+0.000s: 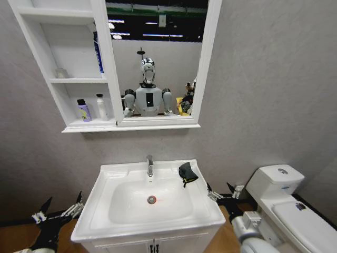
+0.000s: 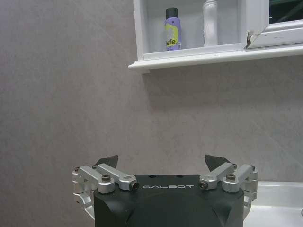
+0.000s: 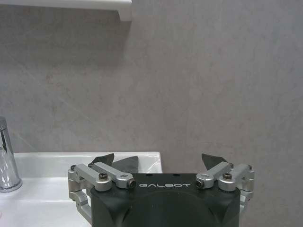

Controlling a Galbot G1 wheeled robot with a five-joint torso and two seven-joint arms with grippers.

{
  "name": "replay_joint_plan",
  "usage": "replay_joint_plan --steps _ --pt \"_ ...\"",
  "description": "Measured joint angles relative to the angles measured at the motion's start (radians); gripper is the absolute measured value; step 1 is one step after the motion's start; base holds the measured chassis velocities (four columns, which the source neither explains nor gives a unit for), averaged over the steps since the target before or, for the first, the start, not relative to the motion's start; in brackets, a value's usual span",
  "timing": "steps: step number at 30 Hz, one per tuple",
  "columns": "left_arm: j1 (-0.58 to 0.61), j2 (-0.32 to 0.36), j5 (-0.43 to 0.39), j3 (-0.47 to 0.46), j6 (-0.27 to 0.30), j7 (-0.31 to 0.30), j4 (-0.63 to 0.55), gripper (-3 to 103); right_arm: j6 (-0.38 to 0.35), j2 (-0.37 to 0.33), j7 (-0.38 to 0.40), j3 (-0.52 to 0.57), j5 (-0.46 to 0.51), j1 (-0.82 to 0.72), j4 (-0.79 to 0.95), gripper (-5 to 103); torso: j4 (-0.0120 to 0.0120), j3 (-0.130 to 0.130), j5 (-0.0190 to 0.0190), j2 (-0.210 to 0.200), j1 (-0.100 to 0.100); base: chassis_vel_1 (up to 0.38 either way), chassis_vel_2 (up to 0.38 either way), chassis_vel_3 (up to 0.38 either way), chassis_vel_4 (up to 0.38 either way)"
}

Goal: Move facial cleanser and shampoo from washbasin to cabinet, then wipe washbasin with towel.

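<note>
**Both grippers parked beside the basin, towel on the back rim**

Head view: the washbasin [image 1: 105, 211] sits centred below the cabinet [image 1: 108, 68], with bare grey wall between them. The towel [image 1: 187, 173], a dark crumpled cloth, lies on the basin's rear ledge just right of the chrome tap [image 1: 150, 165]; its long axis runs roughly front to back, and its front end hangs slightly over the bowl's edge. The metal drain [image 1: 152, 200] shows in the bowl. In the cabinet's lowest compartment a purple bottle [image 1: 83, 110] and a white bottle [image 1: 101, 107] stand upright side by side, apart from each other; a blue item [image 1: 98, 52], possibly a tube, leans in the middle compartment. The left gripper [image 1: 59, 208] hangs off the basin's left edge and the right gripper [image 1: 221, 192] off its right edge, near the toilet [image 1: 276, 184]; both have fingers spread and nothing between them.

Left wrist view: the left gripper [image 2: 161, 163] is spread wide before the wall, the cabinet's bottom shelf with both bottles above it.

Right wrist view: the right gripper [image 3: 157, 161] is released, the basin's corner and tap [image 3: 6, 156] beside it.
</note>
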Motion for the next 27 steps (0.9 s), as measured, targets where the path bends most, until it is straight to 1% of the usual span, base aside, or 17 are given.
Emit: replay_joint_plan --steps 1,2,3,5,6,7,8,9,11,14,16,17,18,19,20,22,27 --pt "0.0 0.0 0.0 0.0 0.0 0.0 0.0 100 -0.036 -0.039 -0.012 -0.027 0.066 0.074 -0.068 100 -0.0002 0.0 -0.0001 0.0 0.0 0.0 0.0 0.0 0.0" --pt "0.0 0.0 0.0 0.0 0.0 0.0 0.0 100 -0.036 -0.039 -0.012 -0.027 0.066 0.074 -0.068 100 -0.0002 0.0 -0.0001 0.0 0.0 0.0 0.0 0.0 0.0" --pt "0.0 0.0 0.0 0.0 0.0 0.001 0.0 100 -0.053 -0.062 -0.025 -0.042 0.096 0.114 -0.108 100 -0.0001 0.0 0.0001 0.0 0.0 0.0 0.0 0.0 0.0" --pt "0.0 0.0 0.0 0.0 0.0 0.0 0.0 100 -0.082 -0.135 -0.081 -0.089 0.144 0.235 -0.229 100 0.0003 0.0 0.0 0.0 0.0 0.0 0.0 0.0 0.0" --pt "0.0 0.0 0.0 0.0 0.0 0.0 0.0 100 -0.082 -0.135 -0.081 -0.089 0.144 0.235 -0.229 100 0.0003 0.0 0.0 0.0 0.0 0.0 0.0 0.0 0.0" --pt "0.0 0.0 0.0 0.0 0.0 0.001 0.0 100 -0.086 -0.163 -0.108 -0.114 0.146 0.289 -0.29 100 -0.0001 0.0 -0.0005 0.0 0.0 0.0 0.0 0.0 0.0" --pt "0.0 0.0 0.0 0.0 0.0 0.0 0.0 100 -0.09 -0.185 -0.134 -0.143 0.148 0.34 -0.352 100 -0.0001 0.0 -0.0001 0.0 0.0 0.0 0.0 0.0 0.0" --pt "0.0 0.0 0.0 0.0 0.0 0.0 0.0 100 -0.09 -0.185 -0.134 -0.143 0.148 0.34 -0.352 100 -0.0001 0.0 -0.0001 0.0 0.0 0.0 0.0 0.0 0.0" --pt "0.0 0.0 0.0 0.0 0.0 0.0 0.0 100 -0.095 -0.203 -0.171 -0.205 0.143 0.432 -0.47 100 -0.0005 0.0 -0.0001 0.0 0.0 0.0 0.0 0.0 0.0" --pt "0.0 0.0 0.0 0.0 0.0 0.0 0.0 100 -0.095 -0.203 -0.183 -0.238 0.136 0.474 -0.52 100 -0.0004 0.0 0.0 0.0 0.0 0.0 0.0 0.0 0.0" --pt "0.0 0.0 0.0 0.0 0.0 0.0 0.0 100 -0.095 -0.189 -0.207 -0.304 0.113 0.561 -0.616 100 -0.0003 0.0 0.0001 0.0 0.0 0.0 0.0 0.0 0.0" --pt "0.0 0.0 0.0 0.0 0.0 0.0 0.0 100 -0.095 -0.189 -0.207 -0.304 0.113 0.561 -0.616 100 -0.0003 0.0 0.0001 0.0 0.0 0.0 0.0 0.0 0.0" --pt "0.0 0.0 0.0 0.0 0.0 0.0 0.0 100 -0.092 -0.175 -0.227 -0.337 0.077 0.612 -0.663 100 0.0 0.0 -0.0002 0.0 0.0 0.0 0.0 0.0 0.0" --pt "0.0 0.0 0.0 0.0 0.0 0.0 0.0 100 -0.089 -0.167 -0.236 -0.351 0.062 0.635 -0.685 100 0.0 0.0 -0.0005 0.0 0.0 0.0 0.0 0.0 0.0" --pt "0.0 0.0 0.0 0.0 0.0 0.0 0.0 100 -0.089 -0.167 -0.236 -0.351 0.062 0.635 -0.685 100 0.0 0.0 -0.0005 0.0 0.0 0.0 0.0 0.0 0.0" --pt "0.0 0.0 0.0 0.0 0.0 0.0 0.0 100 -0.091 -0.13 -0.243 -0.398 0.033 0.706 -0.762 100 0.0001 0.0 -0.0004 0.0 0.0 0.0 0.0 0.0 0.0" --pt "0.0 0.0 0.0 0.0 0.0 0.0 0.0 100 -0.108 -0.103 -0.224 -0.426 -0.007 0.738 -0.813 100 -0.0001 0.0 -0.0003 0.0 0.0 0.0 0.0 0.0 0.0"
